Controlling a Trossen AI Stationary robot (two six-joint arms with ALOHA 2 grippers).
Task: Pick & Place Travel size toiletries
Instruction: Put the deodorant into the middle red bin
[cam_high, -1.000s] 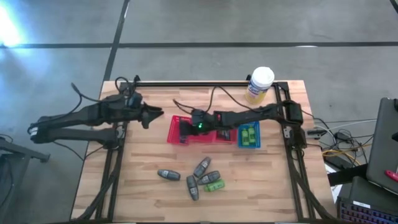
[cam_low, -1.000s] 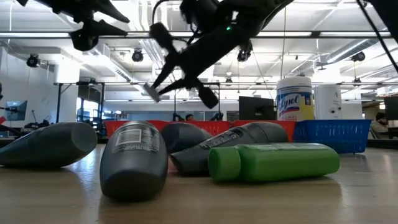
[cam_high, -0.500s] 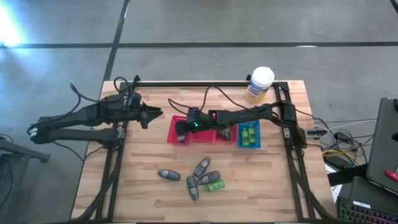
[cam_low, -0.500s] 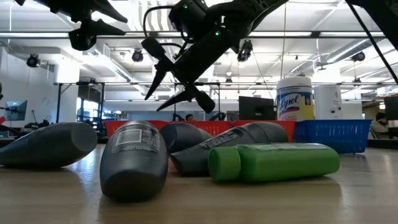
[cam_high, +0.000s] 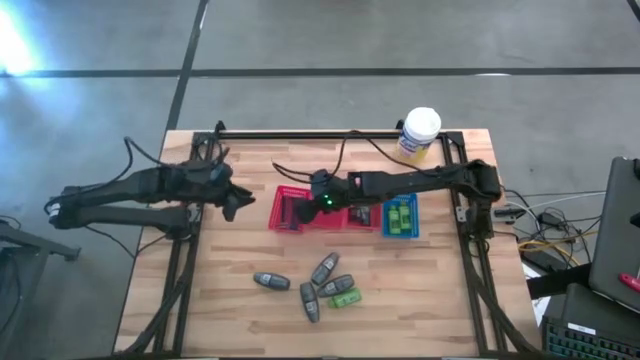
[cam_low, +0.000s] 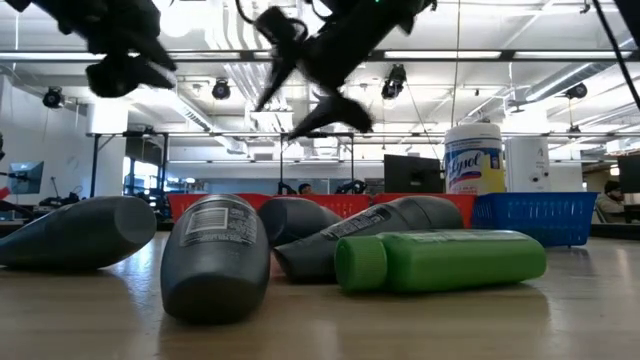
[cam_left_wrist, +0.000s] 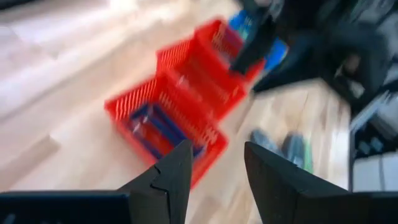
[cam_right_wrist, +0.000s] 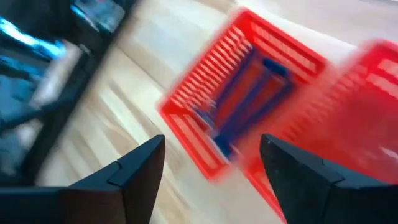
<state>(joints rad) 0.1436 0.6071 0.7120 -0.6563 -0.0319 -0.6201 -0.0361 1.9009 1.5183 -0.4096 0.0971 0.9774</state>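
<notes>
Several dark grey tubes (cam_high: 325, 268) and a green bottle (cam_high: 345, 298) lie on their sides on the wooden table (cam_high: 230, 300), near its front middle. They also fill the low view, grey tubes (cam_low: 215, 255) beside the green bottle (cam_low: 440, 260). Thin dark sticks (cam_right_wrist: 245, 93) lie in the left red basket (cam_high: 288, 210). Green bottles sit in the blue basket (cam_high: 400, 216). My right gripper (cam_right_wrist: 212, 146) hangs open above the left red basket, holding nothing. My left gripper (cam_left_wrist: 217, 149) hovers open to the left of that basket, nothing between its fingers.
A second red basket (cam_high: 352, 216) stands between the left red one and the blue one. A white-and-yellow canister (cam_high: 418, 135) stands at the far right. Black frame rails (cam_high: 320, 134) run along the table's far edge and sides.
My right gripper has opened above the left red basket and let go of a thin stick that it held a second ago. It has then risen and drawn back a little toward the table's right. My left gripper has shifted slightly toward the near edge.
</notes>
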